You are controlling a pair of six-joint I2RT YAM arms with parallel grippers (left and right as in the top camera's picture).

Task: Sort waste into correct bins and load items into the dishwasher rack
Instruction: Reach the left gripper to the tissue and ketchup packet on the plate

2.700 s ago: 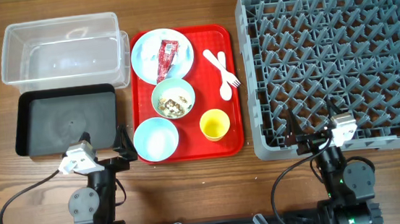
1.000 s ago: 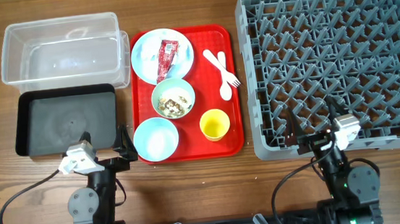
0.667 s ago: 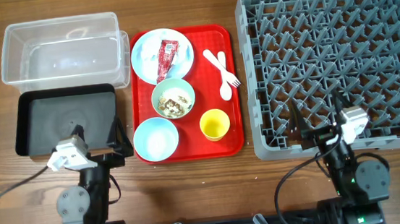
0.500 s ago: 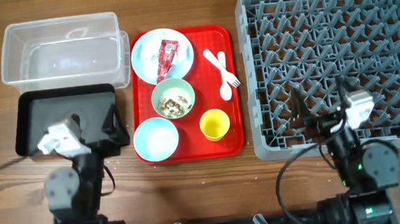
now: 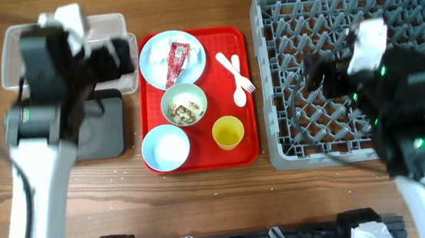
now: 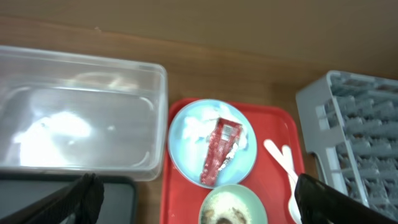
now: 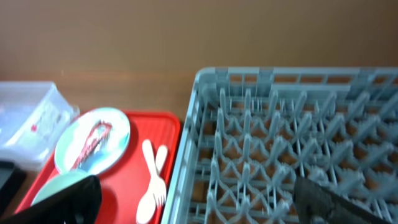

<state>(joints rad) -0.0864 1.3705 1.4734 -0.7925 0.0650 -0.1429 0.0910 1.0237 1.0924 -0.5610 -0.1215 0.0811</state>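
Red plastic is what draws the eye: the flat red serving tray [image 5: 203, 157] sits between the bins and the rack with everything on it, just as it lay a moment ago. The light blue round plate [image 6: 180, 146] carries the small red sauce packet [image 6: 219, 149] and the crumpled white paper [image 6: 198, 127]. Below it on the tray are the pale green bowl [image 5: 167, 106] with its rice scraps [image 5: 186, 106], the light blue bowl [image 5: 166, 148] and the small yellow cup [image 5: 228, 131]. The white plastic fork [image 5: 246, 84] and the white plastic spoon [image 5: 239, 95] lie along the tray's right side.

What has changed is the arms. Both were folded low at the near edge of the table. Now they have swung up and out. The left gripper [image 6: 198, 182] hangs above the clear rectangular plastic tub [image 6: 81, 134] and the shallow black rectangular tray [image 5: 106, 132], its camera looking down on the plate. The right gripper [image 7: 196, 183] hangs over the large grey pegged dishwasher rack [image 5: 303, 3]. Both have their jaws spread wide and carry nothing.

So, as I read it, the work is only starting. Tub, black tray and rack all look bare, and nothing has been sorted. The left arm seems best placed to go for the packet first.
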